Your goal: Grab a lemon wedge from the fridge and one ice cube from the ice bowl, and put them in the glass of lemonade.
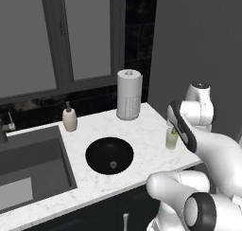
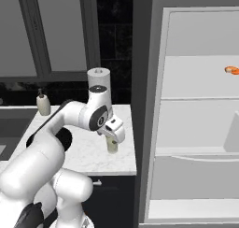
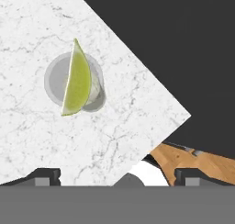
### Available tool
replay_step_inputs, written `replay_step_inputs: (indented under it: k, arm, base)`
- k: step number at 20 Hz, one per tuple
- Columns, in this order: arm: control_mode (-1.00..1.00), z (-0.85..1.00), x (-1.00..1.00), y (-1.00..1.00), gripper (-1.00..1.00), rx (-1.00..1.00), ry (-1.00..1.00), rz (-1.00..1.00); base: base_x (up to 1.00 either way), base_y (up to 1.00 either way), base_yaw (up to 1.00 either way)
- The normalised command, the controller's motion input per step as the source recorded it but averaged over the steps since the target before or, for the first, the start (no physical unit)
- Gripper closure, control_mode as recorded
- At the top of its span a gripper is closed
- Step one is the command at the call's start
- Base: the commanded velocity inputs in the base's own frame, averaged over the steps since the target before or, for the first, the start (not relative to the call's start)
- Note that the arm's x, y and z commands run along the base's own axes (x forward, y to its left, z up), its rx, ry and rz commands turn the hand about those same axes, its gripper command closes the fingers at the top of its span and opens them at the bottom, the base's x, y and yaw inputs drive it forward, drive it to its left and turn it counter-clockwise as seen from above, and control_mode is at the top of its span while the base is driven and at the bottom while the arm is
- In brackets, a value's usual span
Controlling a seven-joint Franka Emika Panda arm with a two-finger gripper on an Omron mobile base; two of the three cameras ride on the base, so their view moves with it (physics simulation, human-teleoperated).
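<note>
Gripper (image 3: 117, 175) wide open, holding nothing, poised right above the glass of lemonade (image 3: 75, 83) near the counter (image 1: 142, 130) corner. Lemon wedge (image 3: 76, 81) sits in the glass, so that drop looks done. Ice cube (image 1: 113, 164) waits in the ice bowl (image 1: 94, 152), left of the glass.

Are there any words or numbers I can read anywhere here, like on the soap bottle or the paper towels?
No readable text anywhere.
Soap dispenser: plain, no label.
Paper-towel roll: faint grey marks, no letters.
Glass: no writing.
Ice bowl: plain black.
Fridge: plain grey, no brand shown.
</note>
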Motion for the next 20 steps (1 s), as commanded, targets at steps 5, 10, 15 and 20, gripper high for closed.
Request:
replay_step_inputs:
  k: [5, 10, 15, 20]
  arm:
    - [-1.0, 0.05, -0.38, 0.0, -1.0, 0.01, -0.01, 0.05]
    - [-1.0, 0.24, -0.26, 0.0, -1.0, 0.01, -0.02, 0.07]
    - [-1.0, 0.5, -0.16, 0.02, -1.0, 0.07, -0.17, 0.09]
    - [-1.0, 0.73, -0.22, 0.15, -1.0, 0.17, -0.25, 0.17]
  base:
    - [0.0, 0.0, 0.0]
    - [0.0, 0.0, 0.0]
    - [0.0, 0.0, 0.0]
    - [0.0, 0.0, 0.0]
